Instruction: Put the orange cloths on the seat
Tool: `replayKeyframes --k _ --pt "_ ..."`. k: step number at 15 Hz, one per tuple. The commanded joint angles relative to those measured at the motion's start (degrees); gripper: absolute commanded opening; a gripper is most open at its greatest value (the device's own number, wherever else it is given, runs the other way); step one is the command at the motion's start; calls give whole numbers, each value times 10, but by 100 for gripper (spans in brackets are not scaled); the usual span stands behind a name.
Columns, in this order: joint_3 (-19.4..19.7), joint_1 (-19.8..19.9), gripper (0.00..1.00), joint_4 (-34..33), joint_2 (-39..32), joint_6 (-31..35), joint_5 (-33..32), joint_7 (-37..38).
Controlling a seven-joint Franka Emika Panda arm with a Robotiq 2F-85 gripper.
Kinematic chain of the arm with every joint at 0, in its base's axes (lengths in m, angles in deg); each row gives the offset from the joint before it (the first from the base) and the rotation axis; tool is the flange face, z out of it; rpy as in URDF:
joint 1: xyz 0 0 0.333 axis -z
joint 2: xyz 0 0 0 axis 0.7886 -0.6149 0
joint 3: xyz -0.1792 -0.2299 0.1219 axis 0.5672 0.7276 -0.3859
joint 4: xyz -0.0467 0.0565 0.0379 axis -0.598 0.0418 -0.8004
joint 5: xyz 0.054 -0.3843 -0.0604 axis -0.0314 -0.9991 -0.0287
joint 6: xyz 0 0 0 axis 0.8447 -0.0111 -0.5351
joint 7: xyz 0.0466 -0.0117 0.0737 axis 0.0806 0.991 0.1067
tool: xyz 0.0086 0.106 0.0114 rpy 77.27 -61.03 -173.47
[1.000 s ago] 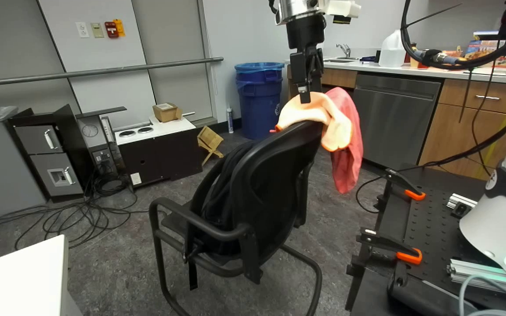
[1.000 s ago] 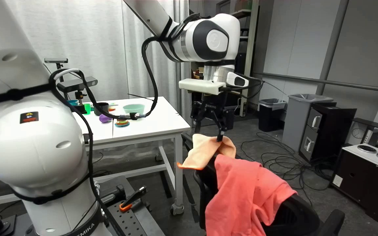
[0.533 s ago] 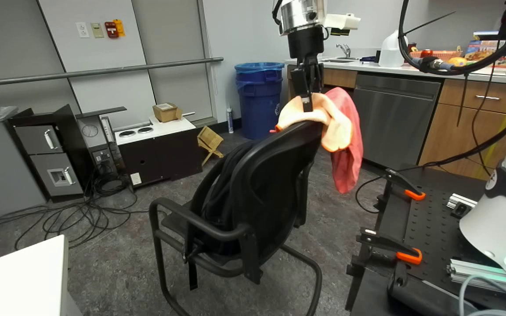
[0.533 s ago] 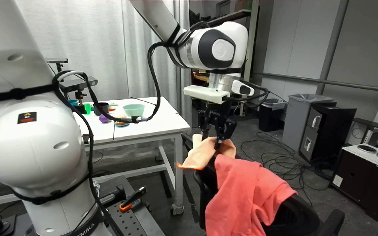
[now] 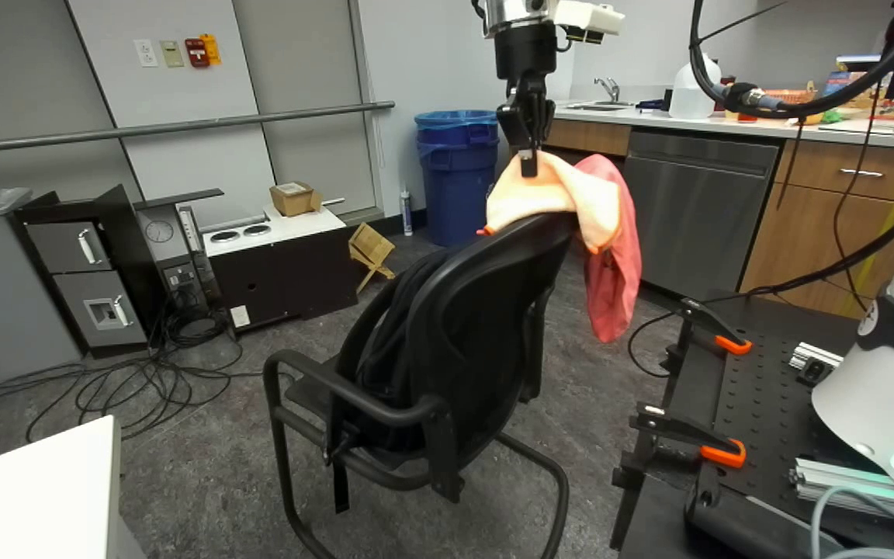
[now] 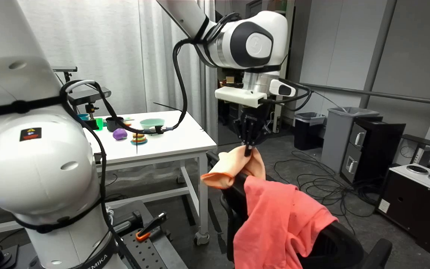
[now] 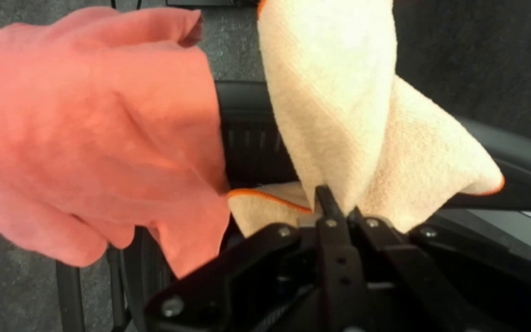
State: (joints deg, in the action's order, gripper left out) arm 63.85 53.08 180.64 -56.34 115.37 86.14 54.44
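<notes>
The pale orange cloth (image 5: 552, 194) with its bright orange hem is bunched at the top of the chair's backrest (image 5: 486, 326). My gripper (image 6: 248, 150) is shut on its middle and pulls it up into a peak, while the lower folds hang about the backrest's top edge. In the wrist view the fingertips (image 7: 326, 196) pinch this cloth between them. Beside it, the salmon cloth (image 6: 278, 224) lies draped over the same backrest, untouched by the gripper. Of the seat (image 5: 310, 396), only a small part shows behind the armrest; backrest and a black bag hide most of it.
A black bag (image 5: 396, 357) sits against the backrest's front. Curved armrests (image 5: 354, 396) flank the chair. The robot's mounting table with clamps (image 5: 687, 435) stands nearby. A white table (image 6: 170, 142) holds bowls and toys. Cables (image 5: 144, 388) lie on the floor.
My gripper has come down into the pale orange cloth, closed on it, and risen a little, drawing its middle upward. The salmon cloth and the chair look unmoved.
</notes>
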Motion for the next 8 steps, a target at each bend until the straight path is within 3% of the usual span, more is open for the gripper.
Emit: replayKeyframes --k 1,8 --pt "-8 3 1 -46 -8 26 8 37" --pt "-26 9 1 -120 -61 157 -32 165"
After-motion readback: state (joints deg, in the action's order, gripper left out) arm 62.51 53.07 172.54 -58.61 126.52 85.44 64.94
